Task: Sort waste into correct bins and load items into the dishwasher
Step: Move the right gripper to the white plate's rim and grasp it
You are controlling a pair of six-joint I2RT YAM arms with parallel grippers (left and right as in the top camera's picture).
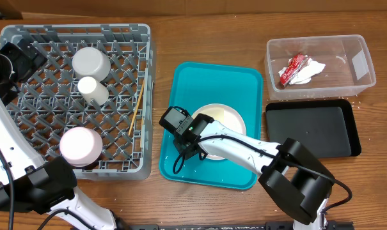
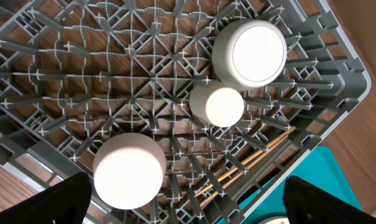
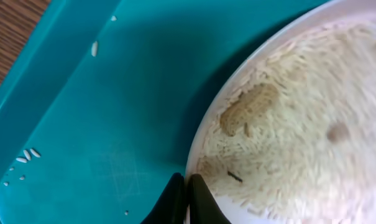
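Grey dish rack (image 1: 27,38) at left of bench (image 1: 212,38): three upturned white crockery pieces (image 1: 91,62), chopsticks (image 1: 137,105) by right wall. Teal tray (image 1: 180,167) centre; right end effector (image 1: 193,144) at plate (image 1: 230,118) left rim. Clear tub (image 1: 358,76) holds napkin (image 1: 309,71) and sauce packet (image 1: 292,69). Black tray (image 1: 308,131) just beside it.

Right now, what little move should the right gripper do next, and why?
Probably lift the plate slightly off the teal tray. The right gripper is shut on its rim, and rice covers the plate, so it likely needs emptying before racking.
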